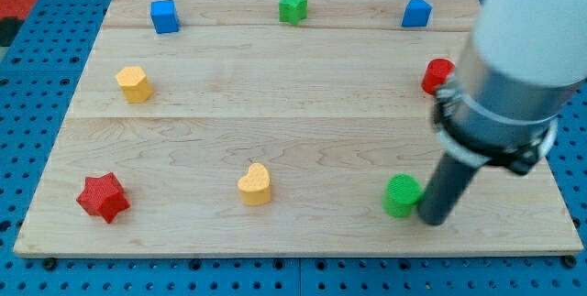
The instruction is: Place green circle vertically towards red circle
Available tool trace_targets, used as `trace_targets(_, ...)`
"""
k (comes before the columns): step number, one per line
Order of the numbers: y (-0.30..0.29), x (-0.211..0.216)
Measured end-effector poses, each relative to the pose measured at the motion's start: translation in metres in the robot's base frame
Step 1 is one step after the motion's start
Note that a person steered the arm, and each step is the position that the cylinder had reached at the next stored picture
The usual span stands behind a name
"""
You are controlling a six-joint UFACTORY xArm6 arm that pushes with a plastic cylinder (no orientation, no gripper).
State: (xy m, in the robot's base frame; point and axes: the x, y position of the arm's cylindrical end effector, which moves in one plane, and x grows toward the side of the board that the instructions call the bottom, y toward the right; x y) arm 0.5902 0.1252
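Observation:
The green circle (401,194) is a short green cylinder near the board's lower right. The red circle (437,75) sits above it at the view's right, partly hidden behind the arm's body. My tip (432,220) is the lower end of the dark rod. It rests on the board just right of the green circle and slightly below it, touching or almost touching its right side.
On the wooden board (275,140): a blue cube (164,16) top left, a green star (293,5) top middle, a blue block (416,12) top right, a yellow hexagon (134,83) left, a red star (103,196) bottom left, a yellow heart (255,184) bottom middle.

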Motion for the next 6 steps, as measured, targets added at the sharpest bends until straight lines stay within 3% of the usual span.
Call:
trace_targets(1,-0.013,0.003)
trace_targets(2,-0.113,0.003)
trace_targets(3,-0.115,-0.019)
trace_targets(5,-0.032,-0.051)
trace_targets(6,0.01,-0.033)
